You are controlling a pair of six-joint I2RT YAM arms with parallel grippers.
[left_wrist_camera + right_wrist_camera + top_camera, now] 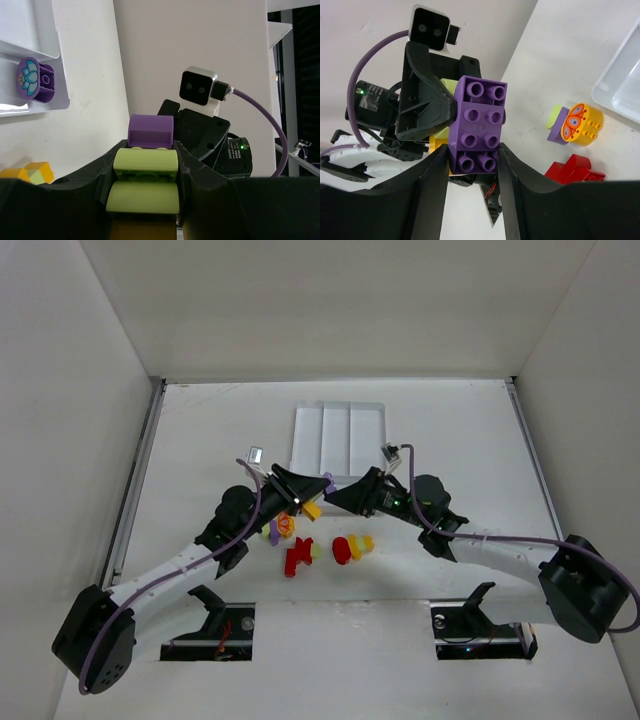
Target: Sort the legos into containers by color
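**Top external.** The white tray [338, 415] lies at 12 o'clock on the table [450, 430], its long sections running 12 to 6. Over its 6 o'clock end, the left gripper [298, 498] and right gripper [342, 498] meet tip to tip on one small stack. A yellow-orange brick [312, 508] shows at the stack's 6 o'clock end. Loose legos [356, 545] cluster at 6 o'clock of the grippers, among them a red brick [296, 559].

**Left wrist.** The left gripper pinches two light green bricks [145, 165] between its fingers. A purple brick [151, 131] sits on their 12 o'clock end. At 10 o'clock a lotus-print piece [34, 81] rests against the tray wall, apparently inside; which compartment cannot be told.

**Right wrist.** The right gripper's fingers press on both long sides of the purple brick at its 6 o'clock end, studs facing the camera. The left gripper holds the far side of the stack, at 10 o'clock. At 3 o'clock a butterfly-print piece [582, 123] touches a small purple piece on the table. A tray corner shows at 2 o'clock.
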